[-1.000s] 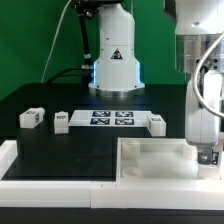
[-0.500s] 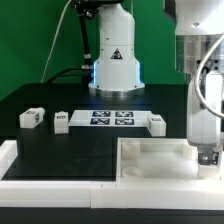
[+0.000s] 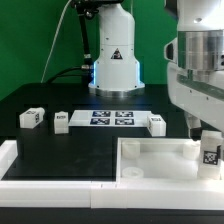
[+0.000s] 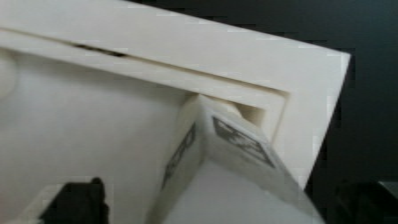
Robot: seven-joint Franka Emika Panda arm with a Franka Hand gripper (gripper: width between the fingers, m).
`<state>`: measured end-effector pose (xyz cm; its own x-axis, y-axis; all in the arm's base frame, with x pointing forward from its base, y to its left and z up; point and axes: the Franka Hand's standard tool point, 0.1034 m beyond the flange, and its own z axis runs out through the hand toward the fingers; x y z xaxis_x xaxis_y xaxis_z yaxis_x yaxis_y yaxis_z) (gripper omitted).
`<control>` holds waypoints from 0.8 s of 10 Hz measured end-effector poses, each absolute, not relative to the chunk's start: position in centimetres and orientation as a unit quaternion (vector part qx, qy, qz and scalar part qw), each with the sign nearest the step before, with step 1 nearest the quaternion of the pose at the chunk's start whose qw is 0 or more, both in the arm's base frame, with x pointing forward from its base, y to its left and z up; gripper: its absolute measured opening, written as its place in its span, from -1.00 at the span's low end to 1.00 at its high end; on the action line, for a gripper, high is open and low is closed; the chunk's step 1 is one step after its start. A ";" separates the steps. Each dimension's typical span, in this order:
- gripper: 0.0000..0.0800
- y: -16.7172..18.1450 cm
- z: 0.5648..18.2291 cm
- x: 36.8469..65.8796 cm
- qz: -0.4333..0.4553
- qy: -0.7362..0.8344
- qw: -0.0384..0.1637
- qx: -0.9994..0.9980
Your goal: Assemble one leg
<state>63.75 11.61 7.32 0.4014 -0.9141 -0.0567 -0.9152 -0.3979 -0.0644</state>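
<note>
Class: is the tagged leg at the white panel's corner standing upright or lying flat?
Upright: the leg stands tall at the panel's corner.

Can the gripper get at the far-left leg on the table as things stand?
Probably not right away: the gripper appears busy with a leg at the white panel. The far-left leg lies in the open, nothing over it.

Black table (image 3: 60,145): marker board (image 3: 112,118), panel (image 3: 150,160), three legs (image 3: 31,118).
</note>
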 end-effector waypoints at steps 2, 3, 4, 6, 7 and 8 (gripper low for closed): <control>0.62 11.6 7.5 63.9 -0.001 0.425 0.043 -0.904; 0.62 11.7 7.5 63.9 -0.003 0.377 0.043 -0.925; 0.62 12.2 7.4 63.8 -0.004 0.338 0.044 -0.940; 0.62 12.4 7.1 63.8 -0.020 0.238 0.036 -0.970; 0.62 12.3 7.1 63.8 -0.019 0.255 0.036 -0.966; 0.34 12.3 7.1 63.8 -0.019 0.255 0.036 -0.966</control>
